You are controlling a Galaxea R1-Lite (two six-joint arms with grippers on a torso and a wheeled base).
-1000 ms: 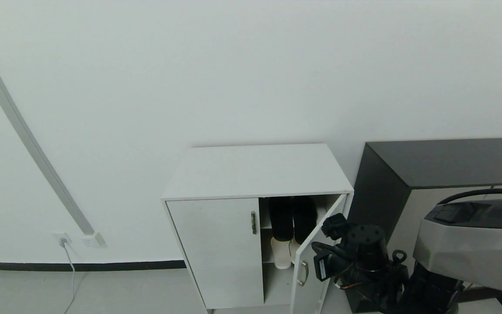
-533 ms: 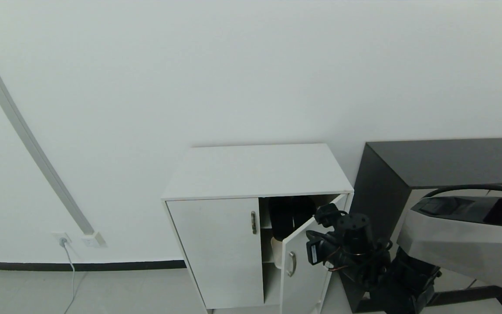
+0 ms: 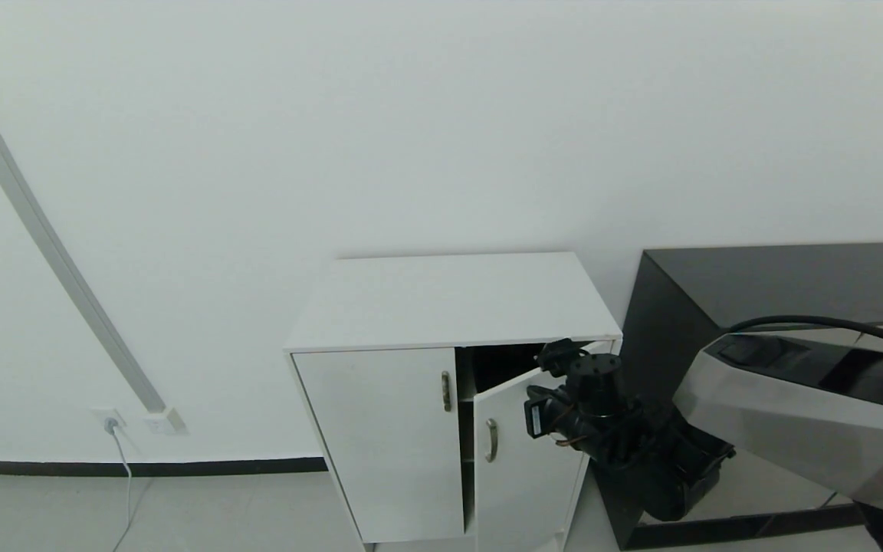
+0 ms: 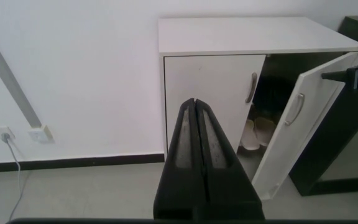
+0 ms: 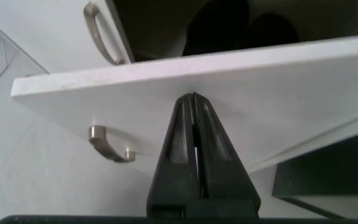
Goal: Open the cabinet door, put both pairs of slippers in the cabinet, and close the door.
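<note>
— Right gripper [image 5: 193,99]: fingers pressed together with nothing between them, tips set against the outer face of the right door [image 5: 241,68], close to its top edge. Your left gripper [image 4: 194,104] is likewise clenched on nothing, well back from the cabinet [image 3: 449,299].
— Slippers?
— Both pairs are inside: black slippers [image 5: 219,28] up high, pale slippers [image 4: 258,129] lower down. Door is ajar, and a gap shows between it and the left door [image 3: 380,437].
— So what can go wrong for you from here?
— Judgement only: you are pushing with two narrow tips on a smooth panel, high up and away from the handle [image 3: 492,440]. As the door swings, the tips may skate along the face and slip over the top edge, losing contact. If you push fast, the door may bounce back open. A black heel overhanging its shelf could stop the door short; I cannot tell from these views whether one does
</note>
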